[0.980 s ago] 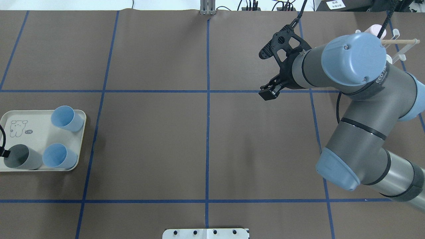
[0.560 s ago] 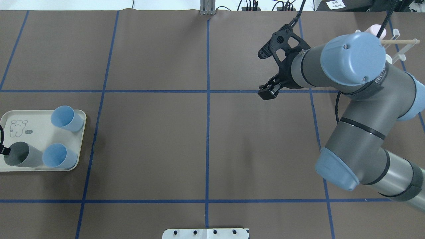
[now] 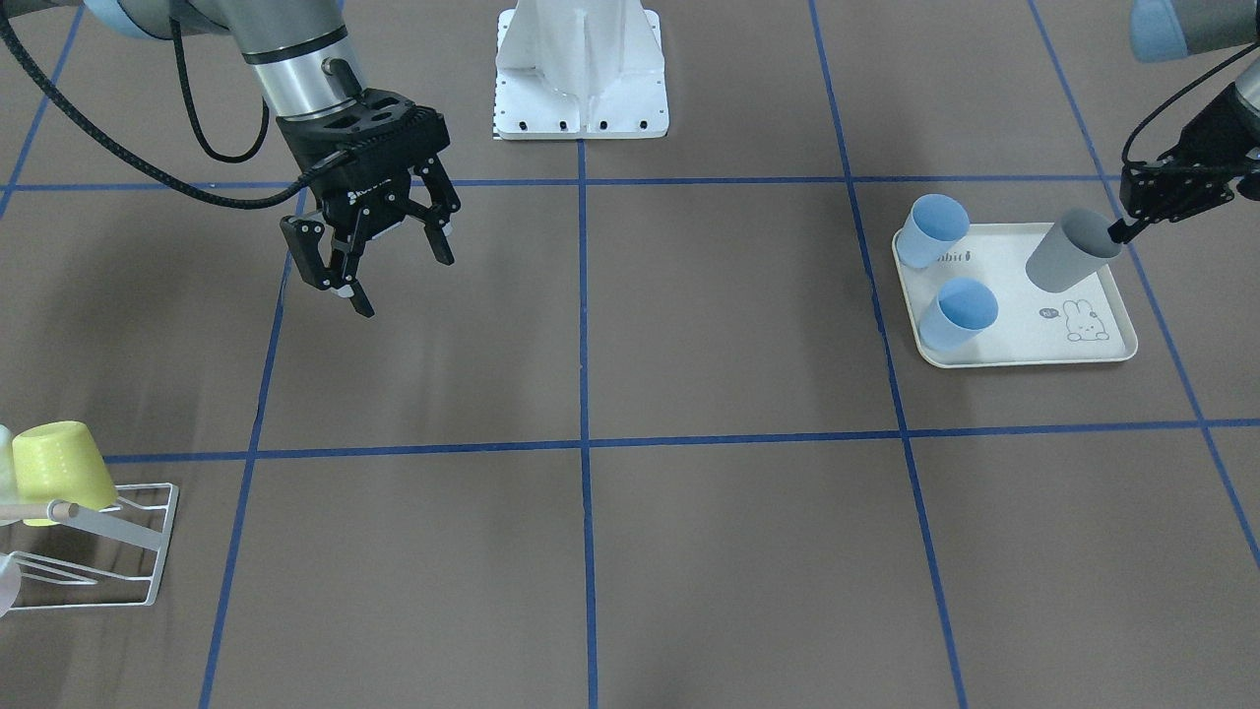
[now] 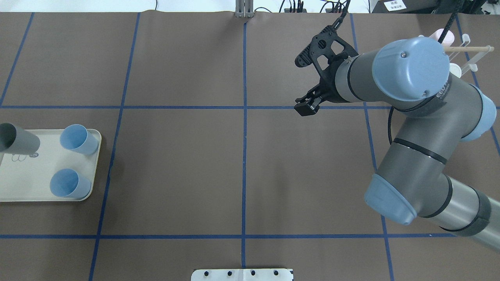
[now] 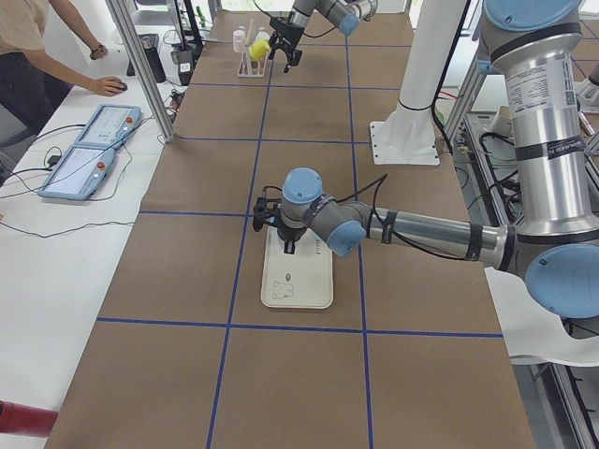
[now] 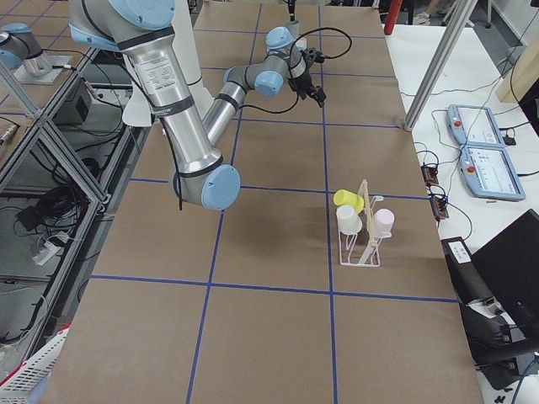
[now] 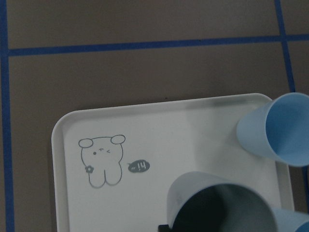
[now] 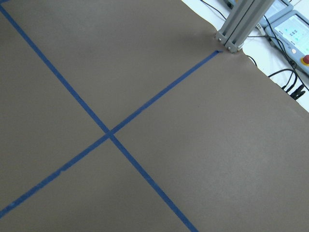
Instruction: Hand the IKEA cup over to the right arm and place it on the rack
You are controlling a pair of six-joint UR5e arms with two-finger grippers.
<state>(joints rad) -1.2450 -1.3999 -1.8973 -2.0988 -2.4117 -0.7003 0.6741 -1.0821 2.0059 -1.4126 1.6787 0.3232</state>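
Observation:
The grey IKEA cup (image 3: pixel 1071 254) hangs tilted over the cream rabbit-print tray (image 3: pixel 1034 347), with my left gripper (image 3: pixel 1124 228) shut on its rim. In the left wrist view one finger reaches inside the cup (image 7: pixel 222 205). In the overhead view the cup (image 4: pixel 17 139) sits at the left edge. My right gripper (image 3: pixel 404 284) hovers open and empty above the table, far from the cup. The white wire rack (image 3: pixel 108 556) with its wooden dowel stands at the far right corner (image 4: pixel 468 52). It carries a yellow cup (image 3: pixel 61 468) and two pale ones.
Two light blue cups (image 4: pixel 78 139) (image 4: pixel 68 183) stand on the tray (image 4: pixel 31 175). A white stand's base plate (image 3: pixel 581 118) is at the table's near edge. A person's hand rests on a side table (image 5: pixel 110 87) by two teach pendants.
The grey cup has risen from the tray's near-left corner and moved toward the tray's far side. The right arm has drifted slightly left.

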